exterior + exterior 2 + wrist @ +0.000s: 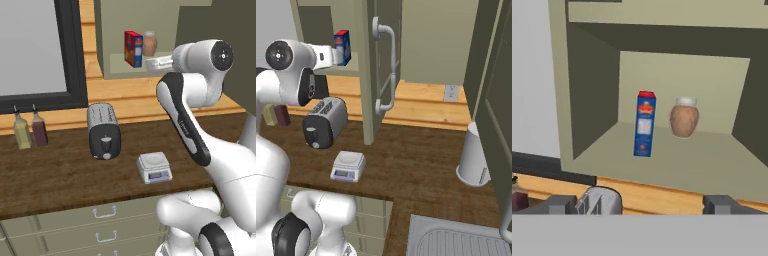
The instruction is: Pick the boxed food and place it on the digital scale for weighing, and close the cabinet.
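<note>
My tool (640, 202) is spread wide with nothing in it, its two dark tips at the bottom of the hand view, aimed into the open cabinet (592, 100) from just outside its front edge. The box of food (645, 124) stands upright on the cabinet shelf at the centre of the hand view, narrow blue side toward me. A brown round jar (684, 117) stands just beside it, to its right in that frame, apart from it.

Progress, as I judge it: nothing done yet. Box not grasped; the scale (154, 167) sits bare on the desk (60, 175) at lower centre of the left base view; the cabinet door (383, 65) stands open, upper centre of the right base view.

Nearby: the toaster (104, 131) left of the scale, two bottles (30, 130) at far left. The jar crowds one side of the grasp; the open door flanks my reach.
</note>
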